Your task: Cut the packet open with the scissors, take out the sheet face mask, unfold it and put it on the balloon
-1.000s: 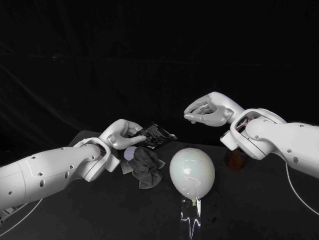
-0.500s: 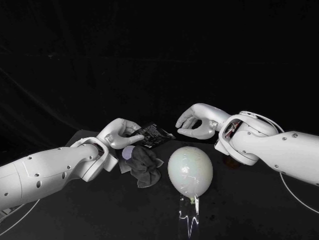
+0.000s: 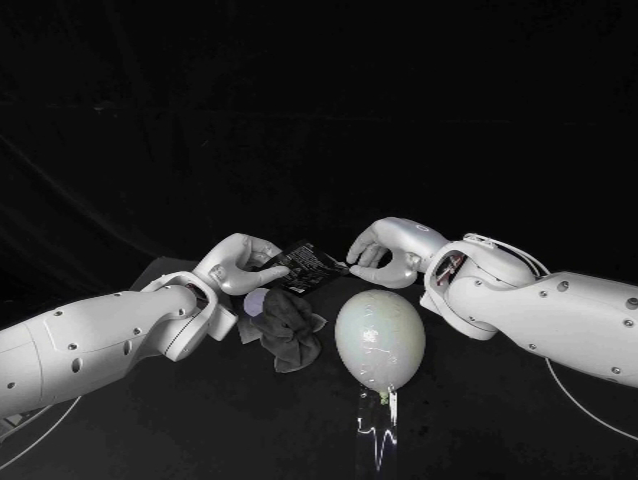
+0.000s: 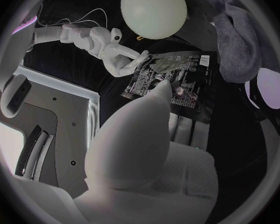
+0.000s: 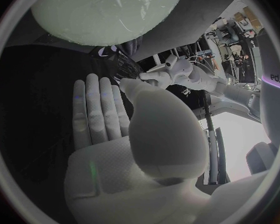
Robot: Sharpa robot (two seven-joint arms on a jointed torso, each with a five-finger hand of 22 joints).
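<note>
Brought right hand (image 3: 384,255) down-left onto edge of black printed foil packet (image 3: 308,268), fingertips narrowed there, can't tell if gripping; packet pinched in left hand (image 3: 240,268) near pale oval balloon (image 3: 381,338); risk: shallow pinch slipping, or tug yanking packet from left hand

A crumpled grey cloth (image 3: 290,335) lay on the black table (image 3: 507,420), a small pale purple object (image 3: 257,299) just beside it.
</note>
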